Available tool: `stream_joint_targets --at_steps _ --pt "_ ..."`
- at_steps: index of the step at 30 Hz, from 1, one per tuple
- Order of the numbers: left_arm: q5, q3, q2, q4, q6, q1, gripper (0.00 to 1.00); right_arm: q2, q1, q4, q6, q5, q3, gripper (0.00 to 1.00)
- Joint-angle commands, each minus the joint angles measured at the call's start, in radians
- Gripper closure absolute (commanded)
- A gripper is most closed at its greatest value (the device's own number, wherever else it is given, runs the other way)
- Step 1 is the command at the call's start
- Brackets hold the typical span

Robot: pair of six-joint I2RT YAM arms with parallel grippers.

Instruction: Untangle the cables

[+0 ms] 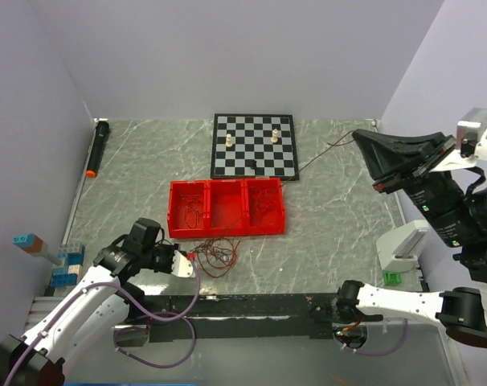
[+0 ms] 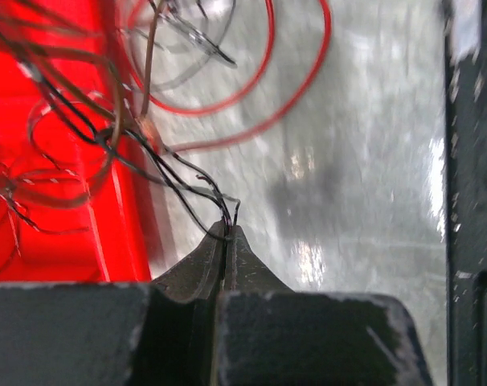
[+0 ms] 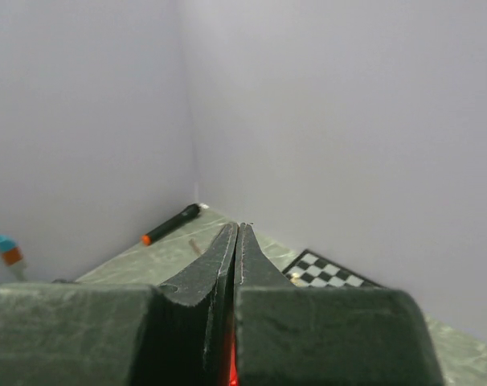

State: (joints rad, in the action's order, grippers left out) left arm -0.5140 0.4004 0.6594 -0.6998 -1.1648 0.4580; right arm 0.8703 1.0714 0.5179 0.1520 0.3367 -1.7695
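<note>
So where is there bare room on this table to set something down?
Widest bare patch of grey marbled table: right of the red three-compartment plastic tray, in front of the black-and-white chessboard. A smaller one: between tray and the black orange-tipped marker. Crowded: in front of the tray, where thin red and dark cables sprawl, pinched by the left gripper.

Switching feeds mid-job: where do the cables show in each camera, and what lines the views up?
Top external: the cables lie just in front of the red tray, at the left gripper.
Left wrist: the cables loop across the upper left, with strands pinched in the shut left gripper.
Right wrist: not in it.
Landmark: the red tray links top and left wrist; the chessboard links top and right wrist.
</note>
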Motion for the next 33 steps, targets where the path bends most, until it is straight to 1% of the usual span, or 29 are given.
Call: stream_joint_targets --at_steps 1,6,9,14,17,22,24,25,28,31,32,33 --pt "0.115 -0.043 -0.012 -0.046 -0.119 0.001 0.99 -0.022 0.007 -0.114 0.109 0.12 -0.068 1.0" --pt "0.201 -0.072 -0.014 -0.066 -0.251 0.001 0.99 -0.043 0.007 -0.231 0.188 0.186 -0.073 1.0" --pt "0.249 -0.092 -0.015 -0.052 -0.289 -0.001 0.99 -0.051 0.007 -0.292 0.231 0.217 -0.058 1.0" --pt "0.31 -0.124 -0.027 -0.044 -0.349 -0.004 0.99 -0.028 0.009 -0.289 0.271 0.259 -0.087 1.0" --pt "0.321 -0.126 -0.032 -0.037 -0.346 -0.002 0.99 -0.022 0.007 -0.312 0.317 0.277 -0.126 1.0" --pt "0.336 -0.136 -0.027 -0.02 -0.346 -0.004 0.99 -0.03 0.007 -0.447 0.409 0.305 -0.171 1.0" --pt "0.333 -0.135 -0.024 0.003 -0.331 -0.005 0.99 -0.037 0.007 -0.511 0.463 0.332 -0.163 1.0" --pt "0.332 -0.133 -0.023 0.011 -0.31 -0.008 0.99 -0.04 0.007 -0.569 0.483 0.34 -0.156 1.0" --pt "0.322 -0.129 -0.023 0.032 -0.274 -0.015 0.99 -0.066 0.007 -0.678 0.52 0.363 -0.108 1.0" --pt "0.318 -0.132 -0.03 0.017 -0.279 -0.021 0.99 -0.096 0.007 -0.83 0.586 0.381 -0.053 1.0" --pt "0.319 -0.133 -0.033 0.008 -0.282 -0.022 0.99 -0.108 0.007 -0.857 0.587 0.363 -0.044 1.0" --pt "0.319 -0.135 -0.035 0.002 -0.283 -0.022 0.99 -0.106 0.007 -0.846 0.581 0.354 -0.053 1.0"
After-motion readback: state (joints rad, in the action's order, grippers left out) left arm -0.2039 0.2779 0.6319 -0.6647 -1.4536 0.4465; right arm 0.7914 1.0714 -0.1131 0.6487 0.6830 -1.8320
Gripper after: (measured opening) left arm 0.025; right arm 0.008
